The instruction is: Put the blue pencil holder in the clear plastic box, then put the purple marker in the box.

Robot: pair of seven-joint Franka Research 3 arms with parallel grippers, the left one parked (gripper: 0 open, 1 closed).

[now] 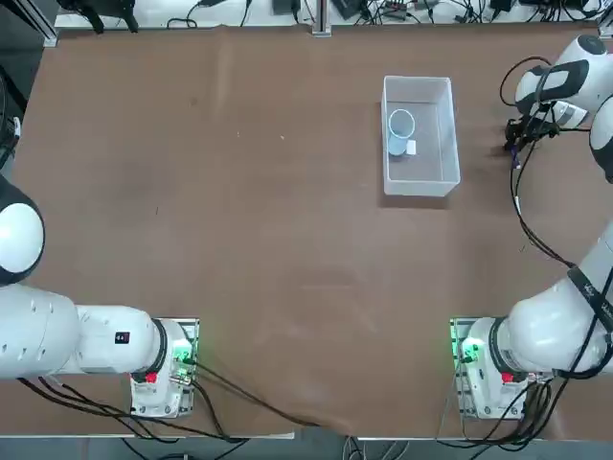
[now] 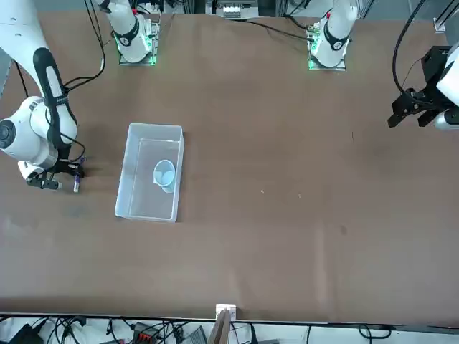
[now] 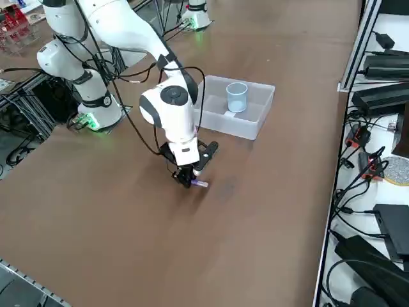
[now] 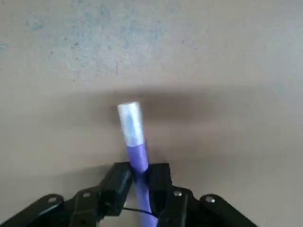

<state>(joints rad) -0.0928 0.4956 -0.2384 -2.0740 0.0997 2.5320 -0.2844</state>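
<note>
Black fingers [image 4: 124,185] of the right gripper [image 4: 140,179] pinch the purple marker [image 4: 134,137] near its rear end, whitish tip projecting over the table [image 4: 213,56]. Marker and gripper sit just beside the clear box [image 1: 419,177], off its right wall. Inside the box stands the blue cup [image 1: 399,132]. Confirm firm clamping, lift vertically, clear the wall before carrying across.

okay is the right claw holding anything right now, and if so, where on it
Yes. The right claw pinches the purple marker on its purple barrel, whitish tip sticking out, low over the table.
</note>
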